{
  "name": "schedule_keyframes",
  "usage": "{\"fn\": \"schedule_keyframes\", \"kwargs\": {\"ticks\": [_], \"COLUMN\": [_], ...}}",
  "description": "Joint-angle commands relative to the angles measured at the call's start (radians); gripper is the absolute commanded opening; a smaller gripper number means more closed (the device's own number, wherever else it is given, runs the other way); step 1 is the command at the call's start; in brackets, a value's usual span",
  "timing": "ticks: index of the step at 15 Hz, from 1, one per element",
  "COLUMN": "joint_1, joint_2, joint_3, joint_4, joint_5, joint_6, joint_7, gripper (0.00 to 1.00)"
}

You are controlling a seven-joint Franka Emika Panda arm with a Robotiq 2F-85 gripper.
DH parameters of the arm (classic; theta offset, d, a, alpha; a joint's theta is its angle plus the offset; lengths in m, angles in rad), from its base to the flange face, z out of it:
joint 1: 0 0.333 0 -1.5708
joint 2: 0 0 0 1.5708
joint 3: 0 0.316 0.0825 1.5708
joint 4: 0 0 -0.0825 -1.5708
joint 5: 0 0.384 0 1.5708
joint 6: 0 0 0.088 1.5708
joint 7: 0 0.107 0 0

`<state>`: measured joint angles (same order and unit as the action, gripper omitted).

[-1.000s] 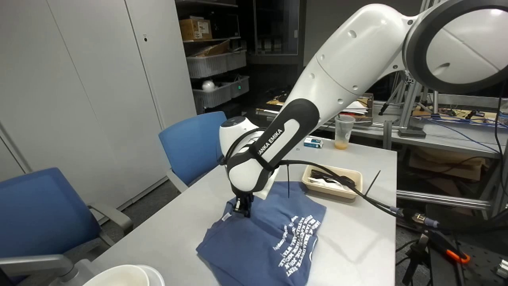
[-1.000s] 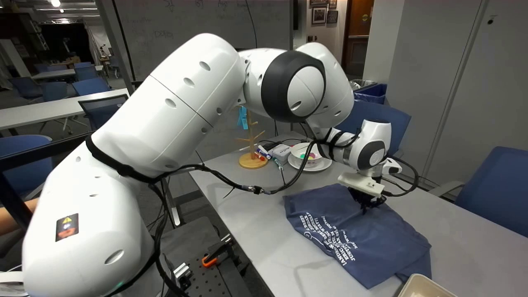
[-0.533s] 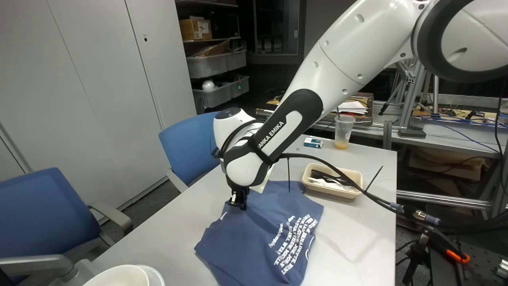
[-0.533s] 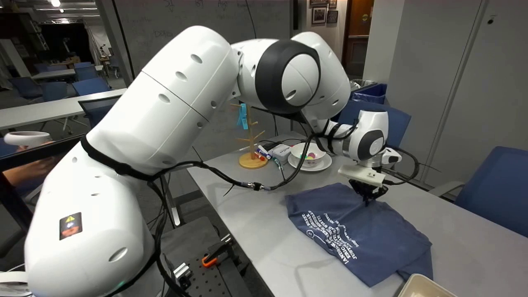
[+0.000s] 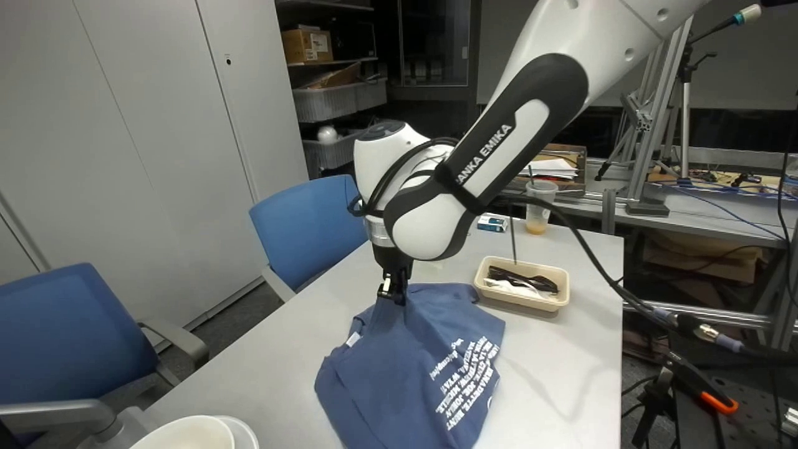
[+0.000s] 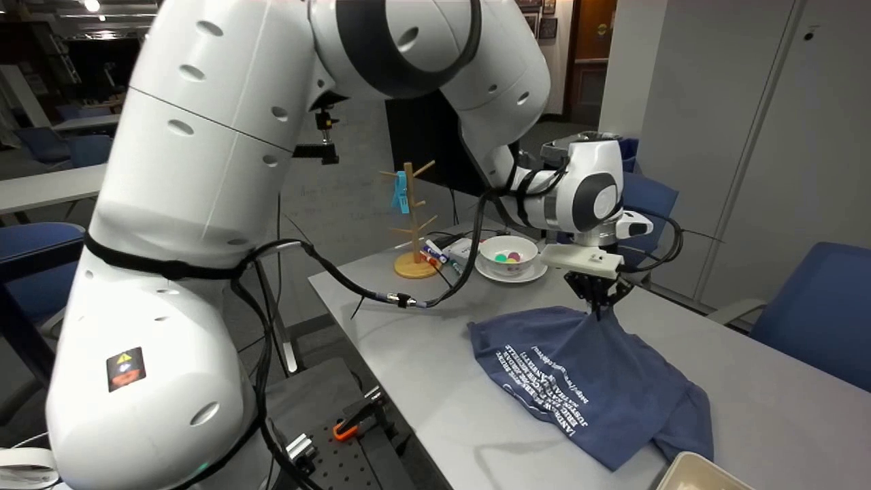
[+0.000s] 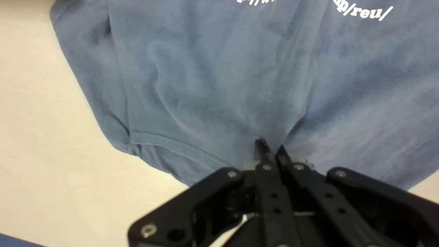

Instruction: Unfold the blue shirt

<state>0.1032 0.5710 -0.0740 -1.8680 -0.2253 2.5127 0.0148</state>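
Two fingers [image 7: 272, 192] pinch one blue shirt [image 6: 605, 388]; one tray [image 6: 694, 469] is cut off in an exterior view.

Beige tray [image 5: 520, 300], clear cup [image 5: 537, 216], bowl [image 6: 515, 269] on plate [image 6: 539, 269] — 1 wooden stand [image 6: 416, 235]

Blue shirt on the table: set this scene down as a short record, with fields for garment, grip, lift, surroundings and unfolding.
Garment: blue shirt with white lettering, mostly lying on a grey table
Grip: hand closed on a pinch of the cloth
Lift: gripped part raised into a peak
Surroundings: tan tray beside the shirt; white bowl on a plate
Unfolding: seems unfinished; layers overlap at one edge in the wrist view
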Motion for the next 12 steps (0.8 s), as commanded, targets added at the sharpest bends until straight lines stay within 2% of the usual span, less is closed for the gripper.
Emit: {"fn": "schedule_keyframes", "kwargs": {"ticks": [1,4,6,10,12], "joint_1": [0.038,0.055,0.041,0.001,-0.016], "joint_2": [-0.215,-0.364,-0.469,-0.68,-0.766], "joint_3": [-0.046,-0.057,-0.032,0.013,0.033], "joint_4": [-0.247,-0.403,-0.511,-0.727,-0.825], "joint_5": [-0.087,-0.154,-0.161,-0.129,-0.043], "joint_6": [0.111,0.164,0.159,0.109,0.055], "joint_7": [0.1,0.183,0.209,0.236,0.171], "gripper": [0.01,0.01,0.01,0.01,0.01]}}
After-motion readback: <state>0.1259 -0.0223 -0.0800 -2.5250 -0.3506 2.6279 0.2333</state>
